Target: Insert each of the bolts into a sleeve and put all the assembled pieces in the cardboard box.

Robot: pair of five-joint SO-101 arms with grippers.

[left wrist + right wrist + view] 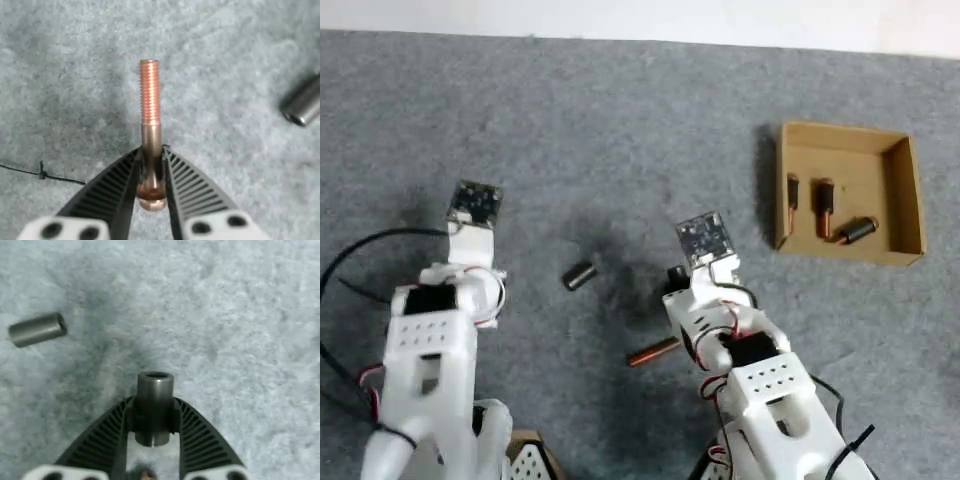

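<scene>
Left wrist view has the left gripper [151, 152] clamping a bolt [149, 95]; the right gripper [153, 402] clamps a sleeve [155, 385].

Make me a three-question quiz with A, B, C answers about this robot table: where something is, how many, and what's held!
1. How many assembled pieces lie in the cardboard box? A one, B three, C five.
2. Where is the loose bolt? A in the box, B on the table, C on an arm.
3. What do the left gripper's fingers hold? A a copper bolt, B a sleeve, C nothing.
Answers: 1 B, three lie inside; 2 B, it lies flat there; 3 A, they clamp its shank.
</scene>
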